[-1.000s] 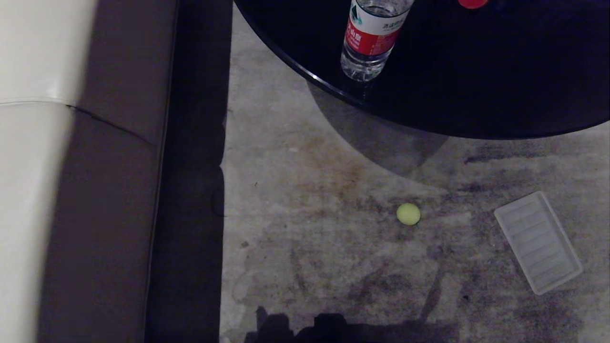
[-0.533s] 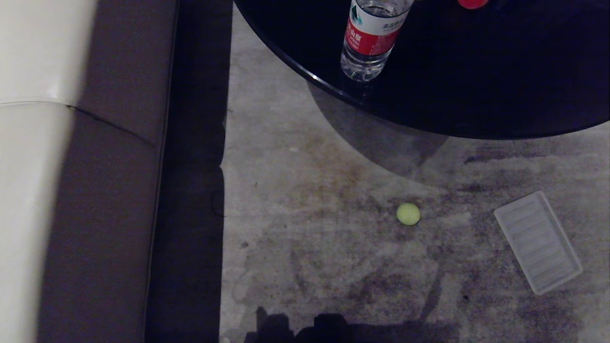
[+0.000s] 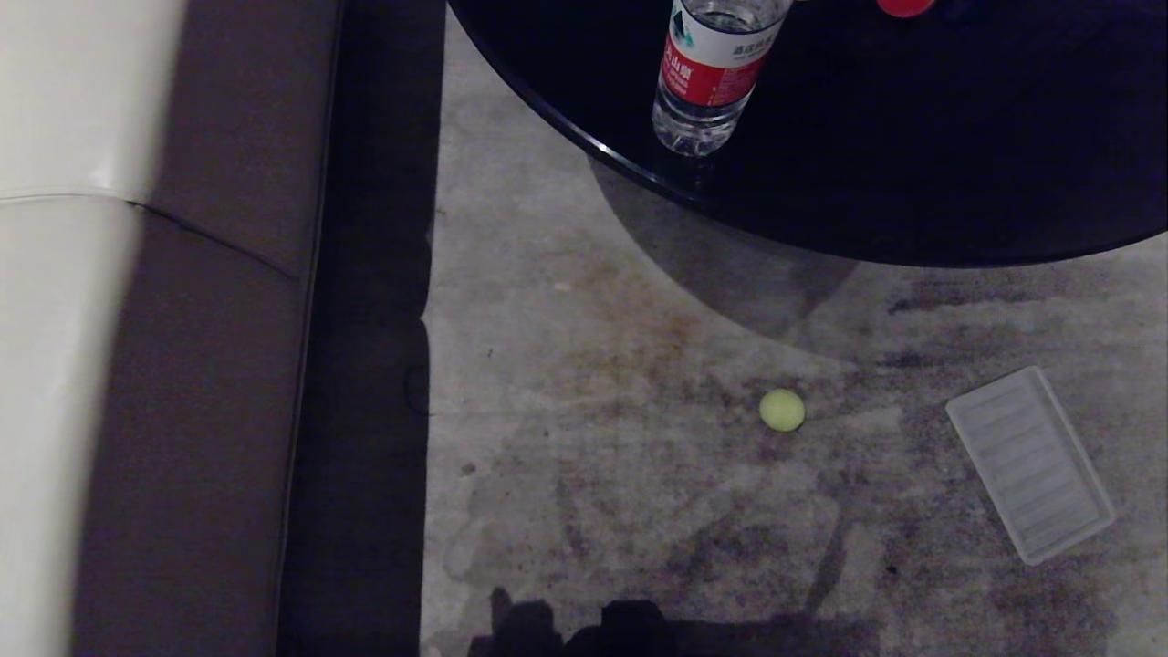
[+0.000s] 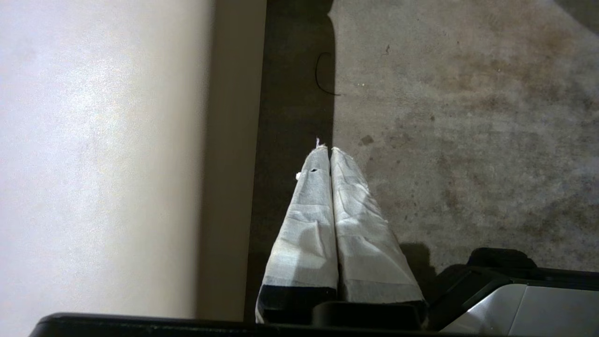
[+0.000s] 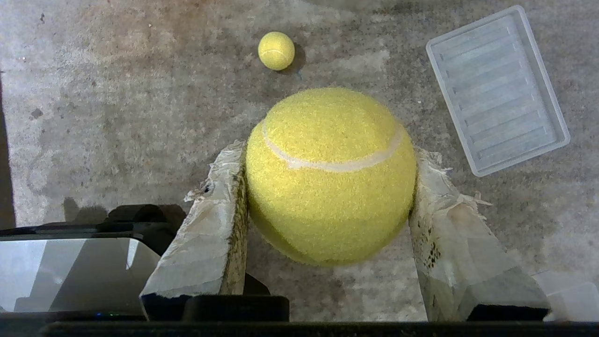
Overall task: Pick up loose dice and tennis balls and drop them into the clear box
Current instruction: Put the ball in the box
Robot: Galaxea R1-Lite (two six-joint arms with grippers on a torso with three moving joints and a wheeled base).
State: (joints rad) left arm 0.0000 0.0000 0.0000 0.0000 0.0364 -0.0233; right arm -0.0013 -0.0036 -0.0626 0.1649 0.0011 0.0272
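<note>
Neither arm shows from the head, where a sofa fills the left, a tennis ball lies on the floor, and the ribbed lid lies rightmost below a water bottle cut off on the black table; the wrist views show the left gripper pinched closed beside the sofa and the right gripper clasping another tennis ball.

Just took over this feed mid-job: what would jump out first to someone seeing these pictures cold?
The right gripper is clamped on a tennis ball, held above the stained floor. A second tennis ball lies loose on the floor, with the ribbed whitish lid flat to its right. A water bottle stands on the black round table beyond; the left gripper is shut and empty beside the sofa.
</note>
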